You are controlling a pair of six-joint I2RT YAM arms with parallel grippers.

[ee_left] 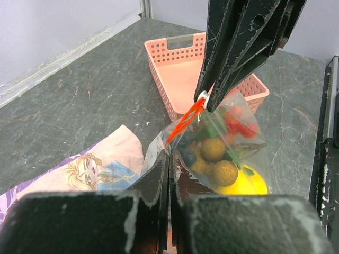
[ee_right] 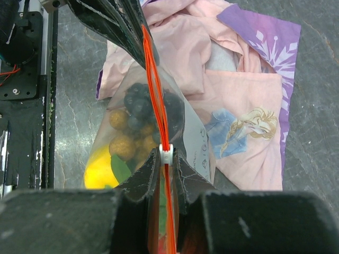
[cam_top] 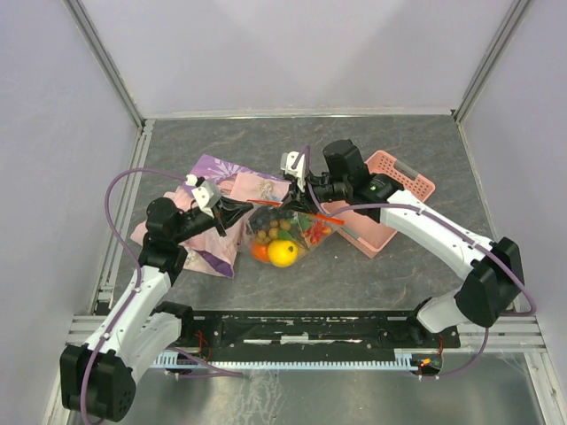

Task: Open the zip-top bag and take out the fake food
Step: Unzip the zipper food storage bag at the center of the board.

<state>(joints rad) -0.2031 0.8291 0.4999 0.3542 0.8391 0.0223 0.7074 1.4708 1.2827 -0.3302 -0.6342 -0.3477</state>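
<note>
Zip-top bag (cam_top: 285, 228) sits in the middle of the table (cam_top: 177, 142), fake food (cam_top: 282, 252) inside, strung between left gripper (cam_top: 246, 209) and right gripper (cam_top: 298, 207). Cloth (cam_top: 226, 175) lies to its left, basket (cam_top: 400, 181) to its right.

Dark grey table (cam_top: 372, 276); on it a pink-purple cloth (cam_top: 221, 166); a pink perforated basket (cam_top: 423, 184).

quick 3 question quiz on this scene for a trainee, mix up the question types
1. True or false: the fake food is already out of the bag.
2. In the top view, what sits just right of the bag? A plate, B basket, C bowl.
3. Which gripper pinches the bag at its white slider?

Key: 1 false, it is all inside the bag. 2 B. 3 right gripper.
</note>
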